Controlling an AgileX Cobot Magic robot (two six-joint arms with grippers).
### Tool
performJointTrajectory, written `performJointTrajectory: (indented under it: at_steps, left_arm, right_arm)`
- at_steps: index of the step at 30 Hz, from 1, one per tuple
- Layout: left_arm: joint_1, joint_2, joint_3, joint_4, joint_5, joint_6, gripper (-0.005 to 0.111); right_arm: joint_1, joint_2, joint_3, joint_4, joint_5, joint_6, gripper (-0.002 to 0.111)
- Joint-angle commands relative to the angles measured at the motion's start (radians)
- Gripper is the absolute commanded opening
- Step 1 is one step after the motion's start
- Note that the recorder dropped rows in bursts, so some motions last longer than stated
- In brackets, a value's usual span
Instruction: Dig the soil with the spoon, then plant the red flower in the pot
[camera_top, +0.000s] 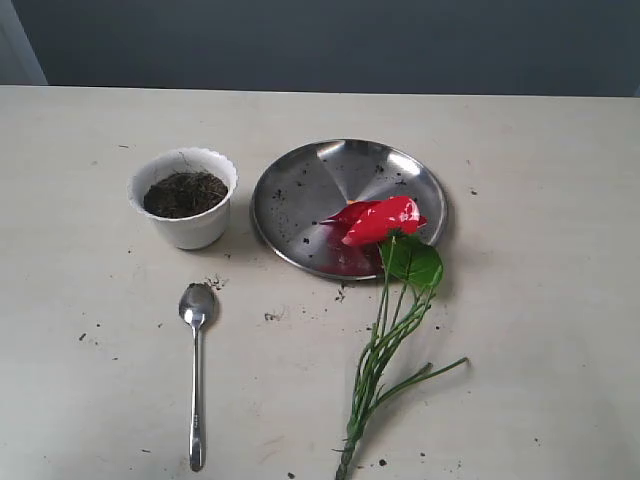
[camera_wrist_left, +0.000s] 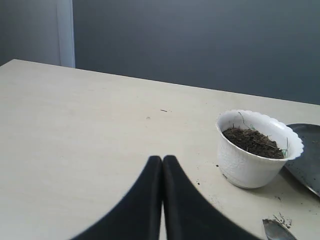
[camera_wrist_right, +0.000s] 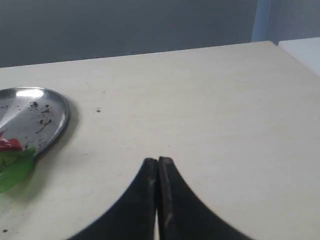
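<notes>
Jaws on the left gripper (camera_wrist_left: 161, 159) and right gripper (camera_wrist_right: 158, 160) are pressed together, empty, so nothing looks begun: spoon (camera_top: 196, 380) lying lower left of the exterior view, soil (camera_top: 185, 193) undug in the pot (camera_top: 188, 232) above it, red flower (camera_top: 383, 220) draped over the steel plate (camera_top: 300, 190) right of centre.

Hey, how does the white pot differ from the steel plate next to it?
The pot is small, deep and white with a scalloped rim; the plate is wider, shallow, shiny steel with a smooth rim. The pot holds soil; the plate carries only scattered crumbs and the head of the red flower. Both are round and sit on the table.
</notes>
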Motion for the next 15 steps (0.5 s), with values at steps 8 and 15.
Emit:
performJointTrajectory:
  at_steps: [8, 15]
  left_arm:
    - [-0.002, -0.005, 0.003, 0.002, 0.001, -0.001, 0.0]
    - [-0.002, -0.005, 0.003, 0.002, 0.001, -0.001, 0.0]
  right_arm:
    - [-0.002, -0.007, 0.002, -0.03, -0.584, 0.002, -0.001]
    - [-0.002, -0.007, 0.002, 0.135, -0.574, 0.879, -0.001]
